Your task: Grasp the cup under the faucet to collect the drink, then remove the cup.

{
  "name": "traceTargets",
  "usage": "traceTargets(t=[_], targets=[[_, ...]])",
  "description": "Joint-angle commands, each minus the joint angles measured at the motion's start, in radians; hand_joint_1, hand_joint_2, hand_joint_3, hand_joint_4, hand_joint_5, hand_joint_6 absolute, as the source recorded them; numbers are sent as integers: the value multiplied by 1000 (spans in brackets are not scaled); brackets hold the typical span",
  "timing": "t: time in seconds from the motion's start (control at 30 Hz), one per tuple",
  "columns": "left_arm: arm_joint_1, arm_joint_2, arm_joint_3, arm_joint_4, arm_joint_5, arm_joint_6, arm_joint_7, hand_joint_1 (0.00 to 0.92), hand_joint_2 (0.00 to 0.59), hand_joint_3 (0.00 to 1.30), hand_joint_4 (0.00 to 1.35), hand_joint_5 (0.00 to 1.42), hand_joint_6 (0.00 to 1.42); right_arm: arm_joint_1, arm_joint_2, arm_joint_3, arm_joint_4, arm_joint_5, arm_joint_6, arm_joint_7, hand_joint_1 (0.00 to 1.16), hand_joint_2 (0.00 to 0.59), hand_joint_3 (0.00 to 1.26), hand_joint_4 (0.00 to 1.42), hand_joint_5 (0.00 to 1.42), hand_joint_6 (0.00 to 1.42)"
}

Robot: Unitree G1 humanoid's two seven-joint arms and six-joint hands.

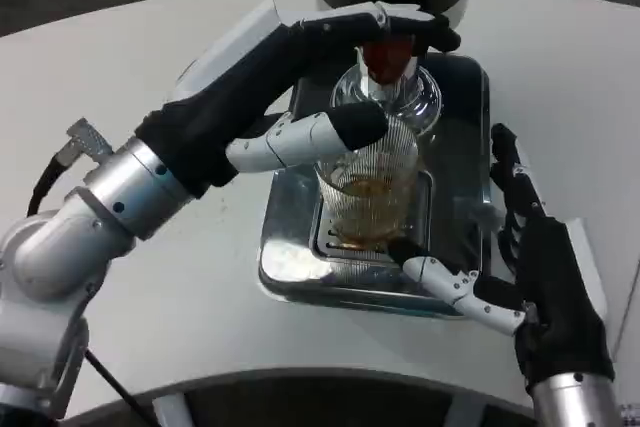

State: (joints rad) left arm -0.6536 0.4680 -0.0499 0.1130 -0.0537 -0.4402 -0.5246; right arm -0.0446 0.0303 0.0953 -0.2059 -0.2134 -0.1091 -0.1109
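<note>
The left hand (pixel 300 97) is reaching over the drip tray (pixel 290 257), fingers pressing the faucet lever (pixel 390 47) while a thumb is hovering above the cup (pixel 368 187); it is grasping nothing outright. The cup is standing mid-tray under the faucet, taking amber drink. Overfilling looks likely if that lever stays down. The right hand (pixel 545 287) is waiting open at the tray's right edge; a clumsy grab could be tipping the cup.

L hand (pixel 300 97) reaches fwd, fingers extended — R hand (pixel 525 277) low, fingers spread apart.
</note>
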Motion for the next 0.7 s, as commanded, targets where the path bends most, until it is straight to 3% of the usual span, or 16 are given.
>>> traceTargets(t=[0.03, 0.7], targets=[[31, 8, -19, 42, 38, 20, -15, 0, 43, 374, 218, 269, 170, -29, 9, 6, 37, -5, -33, -21, 953, 146, 33, 1, 14, 176], [11, -2, -25, 68, 51, 14, -3, 0, 43, 367, 218, 269, 171, -136, 20, 22, 197, -4, -87, -43, 944, 136, 23, 7, 37, 181]])
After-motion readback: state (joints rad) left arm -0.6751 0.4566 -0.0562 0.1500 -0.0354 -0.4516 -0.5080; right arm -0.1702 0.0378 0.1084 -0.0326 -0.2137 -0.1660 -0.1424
